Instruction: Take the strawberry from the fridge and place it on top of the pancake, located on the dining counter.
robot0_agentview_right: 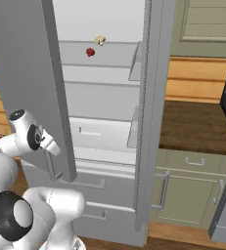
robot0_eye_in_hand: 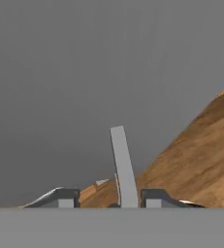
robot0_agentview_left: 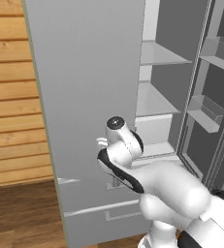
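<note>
From the left base view we are watching our arm reaching low against the fridge (robot0_agentview_left: pixel 89 97) door. In the right base view the strawberry (robot0_agentview_right: pixel 90 52) is sitting on a shelf well above and beyond the claw, beside a mushroom (robot0_agentview_right: pixel 100 40). In the hand view the claw (robot0_eye_in_hand: pixel 111 199) is apparently open around the door's handle (robot0_eye_in_hand: pixel 123 167); a slip could be swinging the door shut.

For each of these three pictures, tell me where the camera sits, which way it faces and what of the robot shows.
Left base view: behind-left, facing the open matte grey fridge door; white arm lower right.
Right base view: behind-right, facing the shelves with the tiny red strawberry and tan mushroom; arm lower left.
Hand view: on the hand, facing the door; open gripper astride the bar handle.
Both base views share the fridge.
</note>
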Motion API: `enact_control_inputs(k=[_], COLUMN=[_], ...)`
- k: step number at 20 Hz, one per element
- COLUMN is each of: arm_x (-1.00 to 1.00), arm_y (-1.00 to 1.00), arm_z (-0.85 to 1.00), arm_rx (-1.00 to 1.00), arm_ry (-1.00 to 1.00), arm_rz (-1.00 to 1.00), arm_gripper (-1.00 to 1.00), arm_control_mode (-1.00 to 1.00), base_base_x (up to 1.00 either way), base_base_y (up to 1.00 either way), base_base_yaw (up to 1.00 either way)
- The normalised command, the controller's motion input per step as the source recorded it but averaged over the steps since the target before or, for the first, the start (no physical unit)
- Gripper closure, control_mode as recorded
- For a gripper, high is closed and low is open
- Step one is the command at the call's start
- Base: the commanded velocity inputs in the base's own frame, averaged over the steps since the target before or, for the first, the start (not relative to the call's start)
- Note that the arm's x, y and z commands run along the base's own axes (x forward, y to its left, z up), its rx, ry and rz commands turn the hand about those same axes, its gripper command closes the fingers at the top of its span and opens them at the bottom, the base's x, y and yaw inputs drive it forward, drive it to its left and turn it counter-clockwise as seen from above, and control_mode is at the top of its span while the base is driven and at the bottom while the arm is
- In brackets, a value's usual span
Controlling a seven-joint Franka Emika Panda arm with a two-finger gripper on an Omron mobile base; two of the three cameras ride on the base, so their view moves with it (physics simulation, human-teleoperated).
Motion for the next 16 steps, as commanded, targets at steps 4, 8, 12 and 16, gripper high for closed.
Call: enact_control_inputs(k=[4,8,12,16], arm_x=[-0.80,-0.66,-0.39,-0.36], arm_y=[0.69,0.75,0.67,0.72], arm_z=[-0.01,-0.01,0.00,0.00], arm_rx=[-0.01,-0.05,-0.04,0.00], arm_ry=[0.00,0.00,0.00,0.00], arm_rz=[-0.22,-0.18,-0.20,-0.17], arm_gripper=[1.00,1.00,1.00,-1.00], arm_control_mode=[-1.00,-1.00,-1.00,-1.00], base_base_x=[0.00,0.00,0.00,0.00], base_base_y=[0.00,0.00,0.00,0.00], base_base_yaw=[0.00,0.00,0.00,0.00])
